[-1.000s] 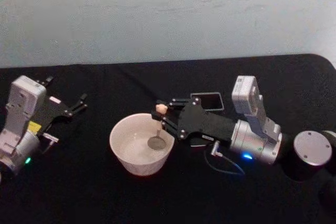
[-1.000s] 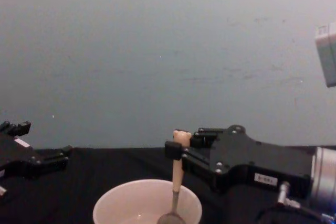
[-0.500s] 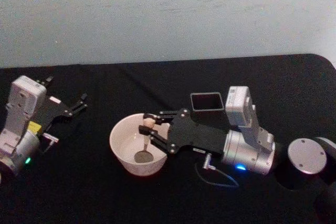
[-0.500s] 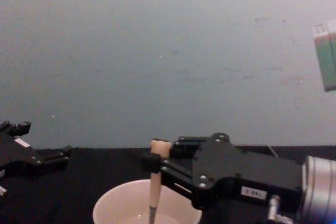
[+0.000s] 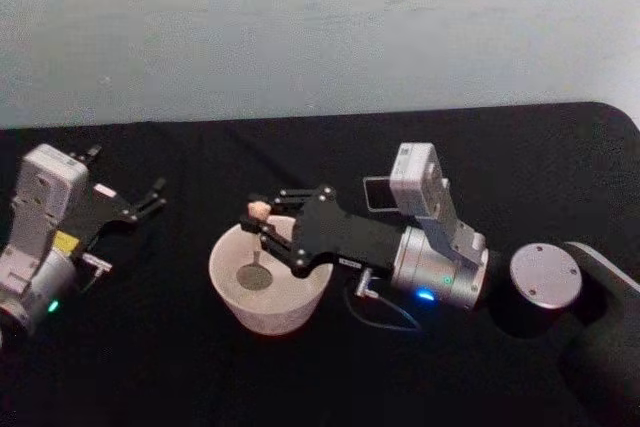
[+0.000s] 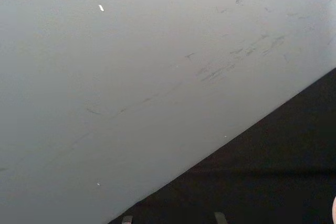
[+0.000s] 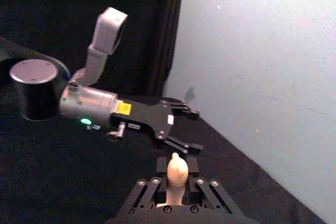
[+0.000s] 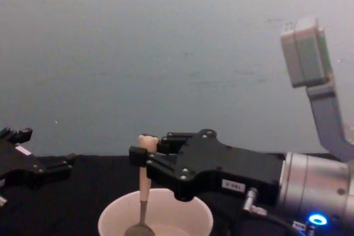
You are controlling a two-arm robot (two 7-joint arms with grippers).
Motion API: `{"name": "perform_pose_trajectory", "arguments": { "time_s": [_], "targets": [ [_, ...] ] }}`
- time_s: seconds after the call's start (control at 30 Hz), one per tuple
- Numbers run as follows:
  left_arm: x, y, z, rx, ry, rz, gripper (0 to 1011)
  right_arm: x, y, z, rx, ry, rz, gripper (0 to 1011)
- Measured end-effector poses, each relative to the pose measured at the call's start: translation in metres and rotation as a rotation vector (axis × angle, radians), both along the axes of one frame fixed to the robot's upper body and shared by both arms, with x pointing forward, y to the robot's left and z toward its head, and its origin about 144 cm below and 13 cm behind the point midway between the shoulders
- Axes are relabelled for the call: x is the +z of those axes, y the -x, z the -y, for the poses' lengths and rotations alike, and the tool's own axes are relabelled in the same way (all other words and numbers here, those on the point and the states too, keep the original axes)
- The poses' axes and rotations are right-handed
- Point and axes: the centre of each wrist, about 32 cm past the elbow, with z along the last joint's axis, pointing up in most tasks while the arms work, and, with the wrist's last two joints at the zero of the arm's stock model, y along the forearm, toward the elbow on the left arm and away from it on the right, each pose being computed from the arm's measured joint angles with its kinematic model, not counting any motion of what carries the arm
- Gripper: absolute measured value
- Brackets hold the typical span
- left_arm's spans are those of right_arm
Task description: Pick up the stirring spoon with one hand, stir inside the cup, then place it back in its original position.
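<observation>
Left gripper (image 5: 126, 171) is sitting spread at frame left (idle). At centre, the stirring spoon (image 8: 144, 178) is standing upright, its bowl inside the cup (image 5: 270, 312), with the right gripper (image 5: 262, 219) pinching its handle below the bear head. The holder (image 5: 377, 194) is lying up and to the right, behind that wrist.

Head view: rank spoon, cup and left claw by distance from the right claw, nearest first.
1. spoon: gripped in the right claw, bowl end down in the cup.
2. cup: directly under the claw tips, mid-table.
3. left claw: open, resting well off to the robot's left.
</observation>
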Motion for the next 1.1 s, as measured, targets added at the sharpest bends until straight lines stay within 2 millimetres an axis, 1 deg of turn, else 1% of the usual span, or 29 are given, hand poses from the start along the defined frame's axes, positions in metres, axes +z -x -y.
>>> {"name": "perform_pose_trajectory", "arguments": {
  "time_s": [0.27,0.43,0.8,1.1],
  "targets": [
    [0.0,0.0,0.0,0.0,0.0,0.0,1001,-0.001,-0.012,0.003,-0.048,0.005,0.005,214],
    [0.0,0.0,0.0,0.0,0.0,0.0,1002,-0.001,-0.013,0.007,-0.061,0.007,0.005,214],
    [0.0,0.0,0.0,0.0,0.0,0.0,1001,0.001,-0.008,0.022,-0.083,0.011,0.012,214],
    [0.0,0.0,0.0,0.0,0.0,0.0,1002,0.0,0.003,0.036,-0.087,0.025,0.007,214]
  ]
}}
